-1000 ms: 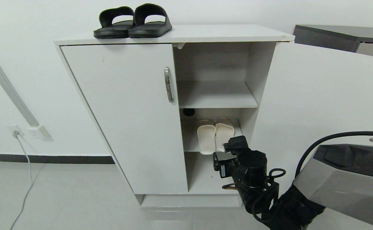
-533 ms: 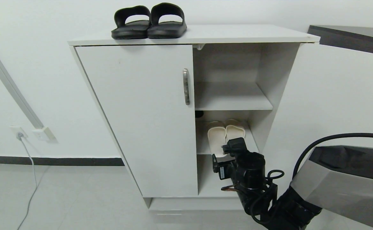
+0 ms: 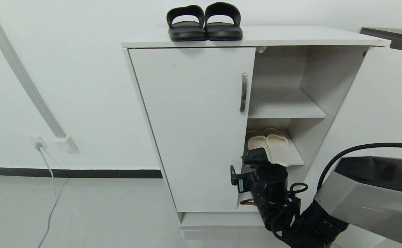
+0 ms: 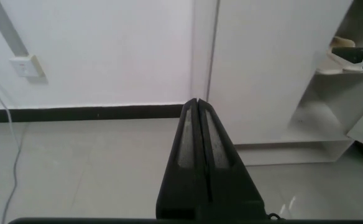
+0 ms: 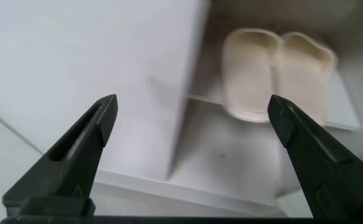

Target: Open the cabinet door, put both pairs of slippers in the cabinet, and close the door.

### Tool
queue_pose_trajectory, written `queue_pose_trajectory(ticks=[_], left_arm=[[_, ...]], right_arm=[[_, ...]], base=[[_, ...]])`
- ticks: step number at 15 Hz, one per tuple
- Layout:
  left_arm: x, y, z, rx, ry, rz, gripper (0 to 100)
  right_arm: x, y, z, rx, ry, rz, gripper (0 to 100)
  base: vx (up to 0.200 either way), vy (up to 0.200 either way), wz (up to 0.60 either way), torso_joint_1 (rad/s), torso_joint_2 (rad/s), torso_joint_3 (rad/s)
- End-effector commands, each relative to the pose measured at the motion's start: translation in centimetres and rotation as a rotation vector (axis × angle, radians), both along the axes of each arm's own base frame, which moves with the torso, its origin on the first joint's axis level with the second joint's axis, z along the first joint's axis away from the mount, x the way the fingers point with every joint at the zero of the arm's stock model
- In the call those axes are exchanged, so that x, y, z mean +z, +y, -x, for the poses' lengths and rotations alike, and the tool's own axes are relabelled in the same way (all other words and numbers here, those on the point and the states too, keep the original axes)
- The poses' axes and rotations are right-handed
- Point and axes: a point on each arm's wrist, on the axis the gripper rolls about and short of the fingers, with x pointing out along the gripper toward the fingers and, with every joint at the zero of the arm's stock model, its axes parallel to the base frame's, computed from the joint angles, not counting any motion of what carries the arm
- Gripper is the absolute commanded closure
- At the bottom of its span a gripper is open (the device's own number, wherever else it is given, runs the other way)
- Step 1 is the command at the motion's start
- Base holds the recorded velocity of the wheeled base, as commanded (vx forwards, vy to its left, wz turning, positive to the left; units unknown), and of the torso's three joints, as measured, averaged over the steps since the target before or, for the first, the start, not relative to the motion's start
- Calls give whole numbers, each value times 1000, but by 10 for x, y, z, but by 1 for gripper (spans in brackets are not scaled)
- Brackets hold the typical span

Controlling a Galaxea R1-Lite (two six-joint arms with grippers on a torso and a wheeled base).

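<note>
Holds right jaws wide just short of cream slippers (image 3: 270,150), well below black slippers (image 3: 201,32); holds left jaws pressed together, empty

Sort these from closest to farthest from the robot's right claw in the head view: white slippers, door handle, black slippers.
1. White slippers, shelf beside right gripper.
2. Door handle, higher, on closed door.
3. Black slippers, atop the cabinet.
</note>
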Motion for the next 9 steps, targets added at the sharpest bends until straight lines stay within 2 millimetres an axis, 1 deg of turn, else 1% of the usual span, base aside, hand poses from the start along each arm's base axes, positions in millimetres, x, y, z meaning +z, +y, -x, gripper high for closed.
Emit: queue_pose_trajectory(ticks=[1,4,9], left_arm=[[0,0,0,0,1,0,100],[0,0,0,-2,1,0,100],[0,0,0,0,1,0,100]], right_arm=[[2,0,1,3,-11,-7,0],[0,-1,3,3,-8,-3,0],[-1,-4,3,-1,-11,5,0]], base=[[0,200,0,7,-2,-2],[0,200,0,1,1,4],[0,0,0,0,0,0]])
